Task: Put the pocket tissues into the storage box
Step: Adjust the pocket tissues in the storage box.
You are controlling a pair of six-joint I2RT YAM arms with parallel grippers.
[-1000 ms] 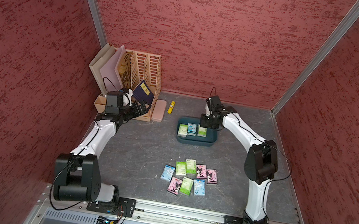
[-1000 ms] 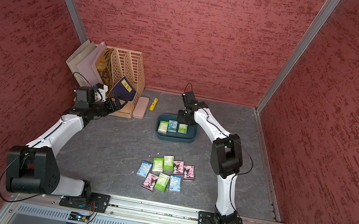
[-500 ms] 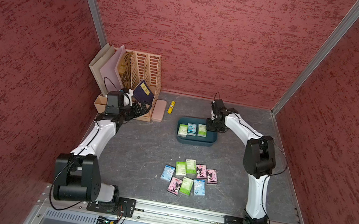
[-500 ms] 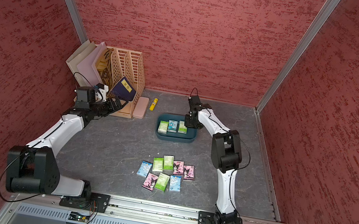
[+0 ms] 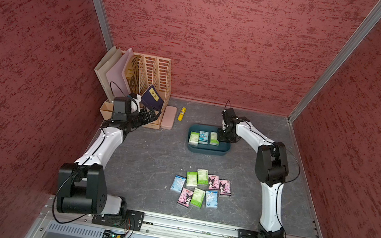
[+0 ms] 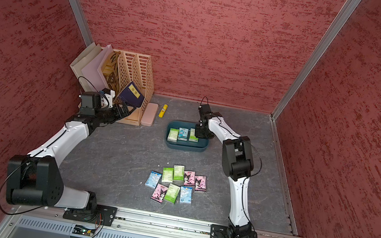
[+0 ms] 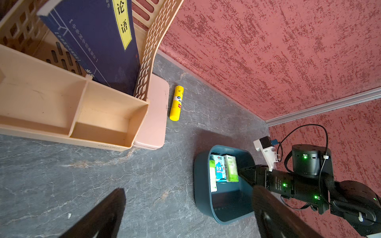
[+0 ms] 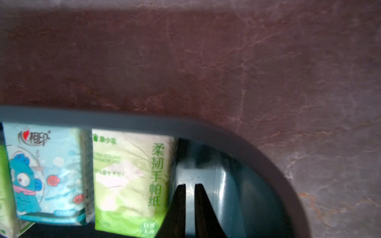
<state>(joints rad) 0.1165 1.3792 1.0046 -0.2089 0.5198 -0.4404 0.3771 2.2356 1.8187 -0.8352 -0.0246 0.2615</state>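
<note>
The dark teal storage box stands at mid-back with three pocket tissues lying flat inside: a green pack, a blue pack and a green pack. Several more pocket tissues, green, blue and pink, lie flat in a cluster nearer the front. My right gripper is down inside the box's right end, right beside the green pack, its fingers nearly together with nothing between them. My left gripper hangs wide open and empty by the organiser.
A beige slotted desk organiser with a dark blue book fills the back left corner. A flat pink case and a yellow tube lie beside it. Red walls close in on three sides.
My right gripper has closed its jaws and shifted from the box's back edge to its right end, lower inside. The left arm and all packs have stayed put.
</note>
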